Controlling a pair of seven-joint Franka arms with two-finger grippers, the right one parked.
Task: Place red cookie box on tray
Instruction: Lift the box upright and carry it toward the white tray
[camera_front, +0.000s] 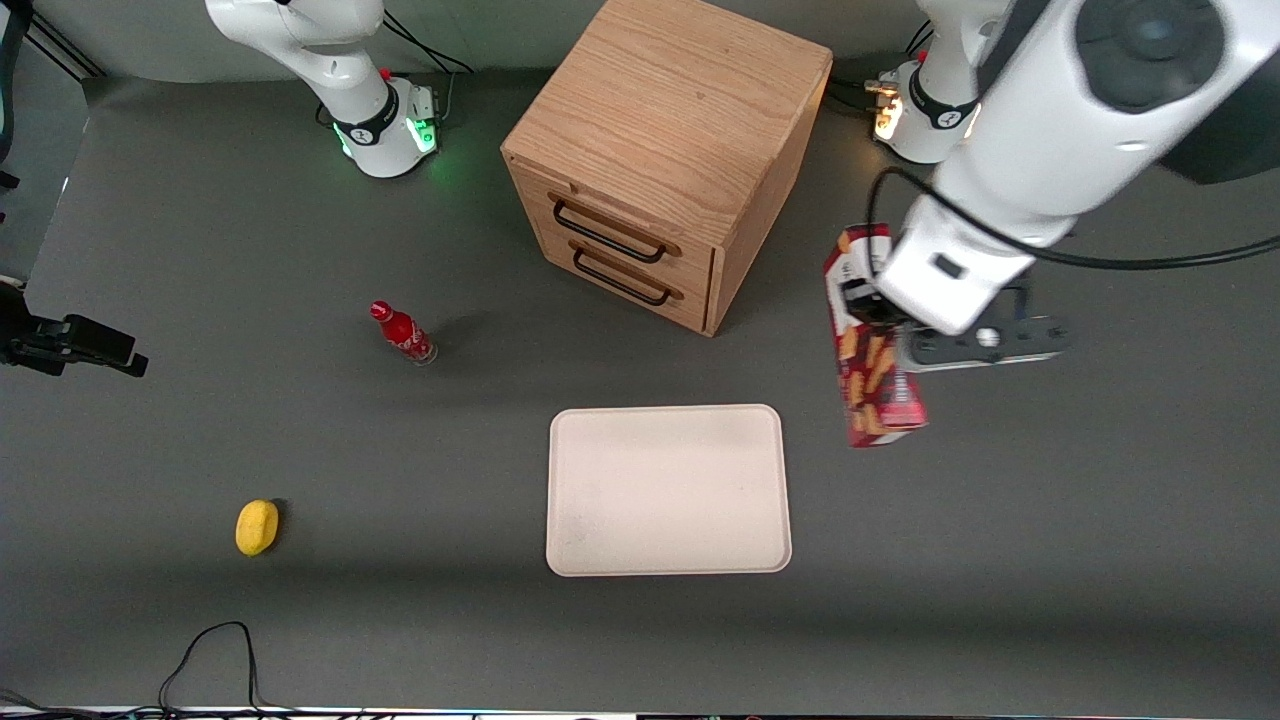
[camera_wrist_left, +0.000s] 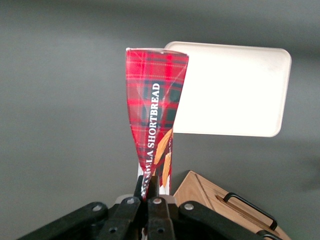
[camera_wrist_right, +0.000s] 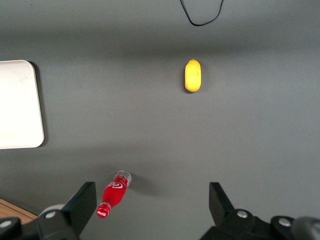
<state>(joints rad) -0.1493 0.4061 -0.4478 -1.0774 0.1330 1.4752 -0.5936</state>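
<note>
1. The left arm's gripper (camera_front: 868, 312) holds the box (camera_front: 872, 345) in the air at the right of the front frame, beside the tray (camera_front: 668, 490) and toward the working arm's end of the surface (camera_front: 300, 600); the fingers (camera_wrist_left: 148, 187) are closed on the carton partway along it.

2. The box is held crosswise in that pinch, its long free end tilted up toward the wrist camera. It is not yet over the tray, which lies bare in the lower centre of the front frame.

3. Risk one: the grip sits about a third of the way along a long carton, so a quick sideways move could likely swing or twist it between the fingers, and it may slip.

4. Risk two: the box looks nearly as long as the tray is wide. If it is let go askew, one end could ride up on the low rim or overhang it.

5. Risk three: the cabinet (camera_front: 660, 160) stands just beside the route, in the upper centre; a wide arc might clip its corner.

6. Looks: dark red tartan carton (camera_wrist_left: 156, 100) with white lettering reading "SHORTBREAD" down one face, tan cookie pictures between the grip and its free end, a pale label near the other end.

7. The bottle (camera_front: 402, 333) and the lemon (camera_front: 256, 527) lie well apart, at left.
</note>
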